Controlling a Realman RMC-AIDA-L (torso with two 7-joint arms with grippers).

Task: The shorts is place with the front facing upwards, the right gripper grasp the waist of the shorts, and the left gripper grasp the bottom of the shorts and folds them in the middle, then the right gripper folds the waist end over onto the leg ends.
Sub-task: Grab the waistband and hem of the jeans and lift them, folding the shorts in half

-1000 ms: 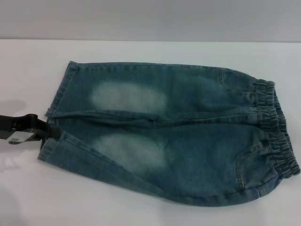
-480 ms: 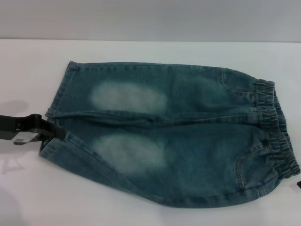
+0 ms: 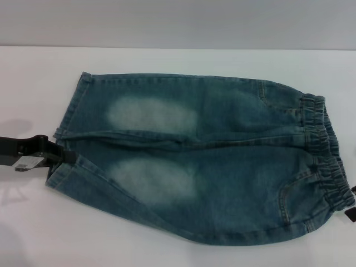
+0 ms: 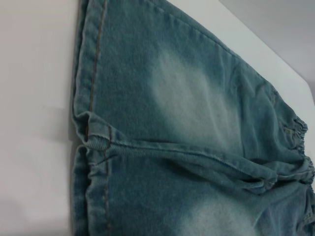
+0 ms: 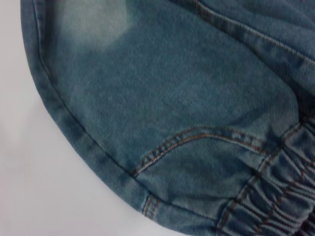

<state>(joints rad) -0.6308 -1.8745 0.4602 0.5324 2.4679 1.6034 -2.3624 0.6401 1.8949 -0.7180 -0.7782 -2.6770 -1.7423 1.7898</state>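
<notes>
Blue denim shorts lie flat on the white table, front up. The ruffled elastic waist is at the right and the two straight leg hems are at the left. My left gripper reaches in from the left and meets the near leg hem close to where the two legs join. My right gripper shows only as a dark bit at the right edge, just beside the near corner of the waist. The left wrist view shows the leg hems close up. The right wrist view shows the waist and a pocket seam.
Bare white table surrounds the shorts on every side. A grey wall runs behind the table's far edge. The left arm casts a soft shadow on the table at the near left.
The left gripper stayed at the near leg hem. The right gripper has come into view at the right edge, beside the waist.
</notes>
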